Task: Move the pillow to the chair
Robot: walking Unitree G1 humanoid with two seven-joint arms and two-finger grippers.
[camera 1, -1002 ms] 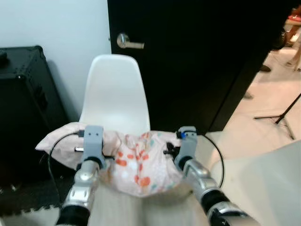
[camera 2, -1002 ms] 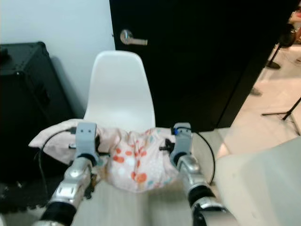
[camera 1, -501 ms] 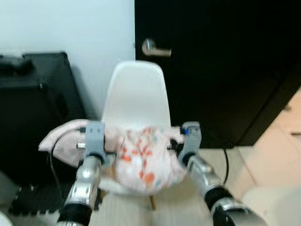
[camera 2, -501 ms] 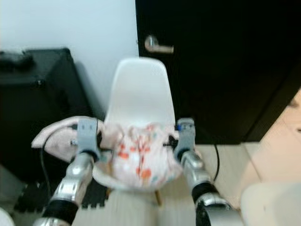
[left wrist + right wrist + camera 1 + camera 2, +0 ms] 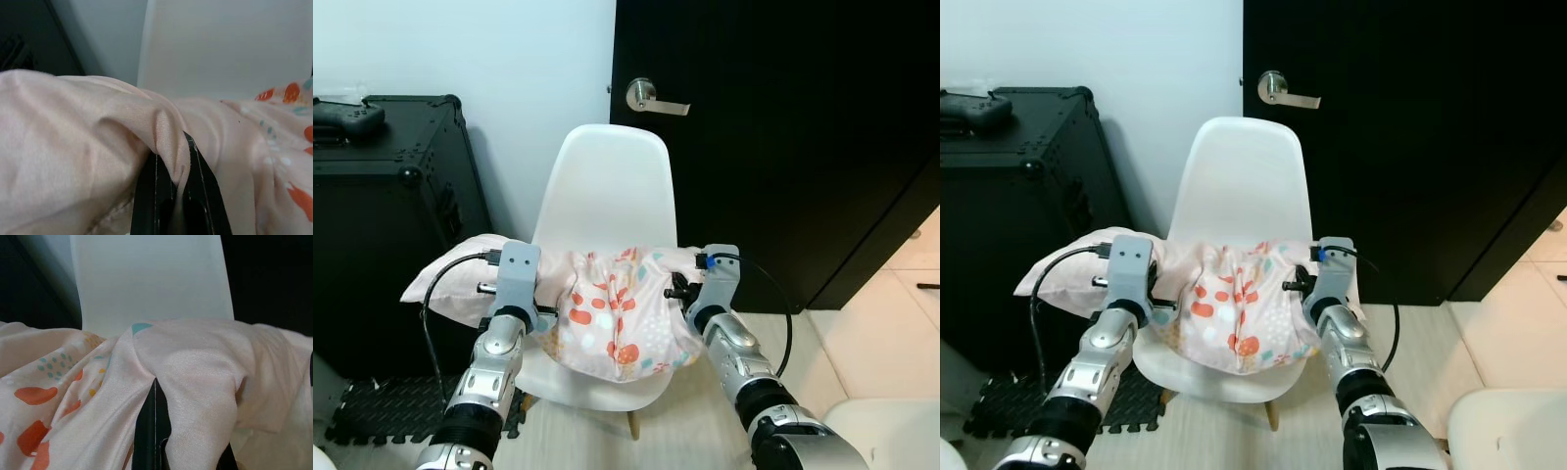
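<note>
Over the seat of the white chair [image 5: 607, 186] hangs the pillow [image 5: 607, 313], pale pink with orange and teal spots, held between the two claws and sagging in the middle so its lower bulge sits at the seat's front lip; whether it rests on the seat cannot be told. Left claw [image 5: 178, 193] is clenched on a fold of the plain pink cloth, the fabric pinched between its black fingers [image 5: 149, 196]. Right claw [image 5: 161, 431] is likewise clenched on a ridge of the cloth, with one black finger [image 5: 146, 431] showing under the fold. Pillow's left end sticks out well past the chair's edge, just beside the black case [image 5: 382, 225], which stands against the pale wall [image 5: 509, 49] close to the chair's left side; a dark object [image 5: 342, 116] lies on the case top. Behind the chair stands a black door [image 5: 783, 117] with a silver lever handle [image 5: 651, 97]; the chair back is near both door and wall. Black foam mat [image 5: 382, 416] lies at the foot of the case. Light floor [image 5: 862, 343] is open to the right of the chair, and a white rounded edge [image 5: 891, 436] shows at the lower right. No writing or labels can be read on any surface.
</note>
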